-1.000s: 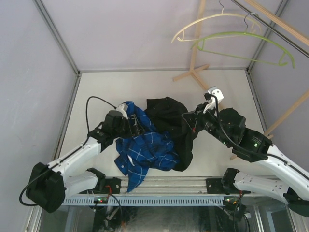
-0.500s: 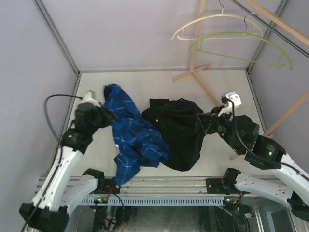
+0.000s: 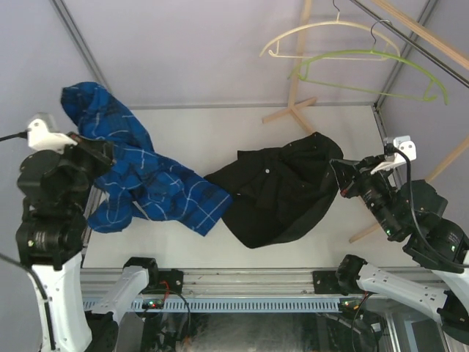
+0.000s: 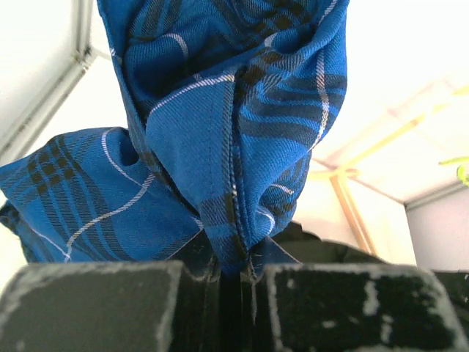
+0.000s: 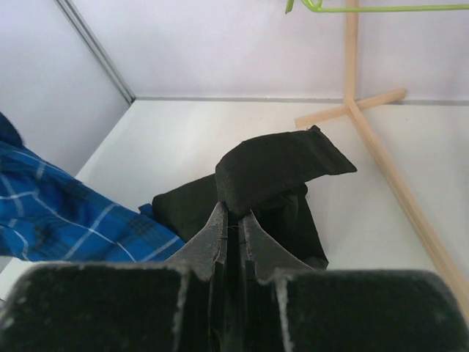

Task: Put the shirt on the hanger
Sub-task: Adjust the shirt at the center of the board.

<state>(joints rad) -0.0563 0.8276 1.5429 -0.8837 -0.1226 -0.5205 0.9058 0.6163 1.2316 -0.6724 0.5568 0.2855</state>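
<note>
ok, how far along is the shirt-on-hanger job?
Done: the two shirts are nearly separated. The left gripper, jaws shut on the blue plaid shirt, holds it up at the left. In hand: the right gripper, jaws shut on an edge of the black shirt, lifts that end, the rest trailing to the table. Left: the lime-green hanger hangs bare; the shirt must go onto it.

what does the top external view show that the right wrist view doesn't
Only top external: the cream hanger, and the left fingers holding the blue plaid shirt up. Only right wrist: a close look at the right fingers shut on a fold of the black shirt. Both: the two shirts, the lime-green hanger and the wooden stand.
</note>
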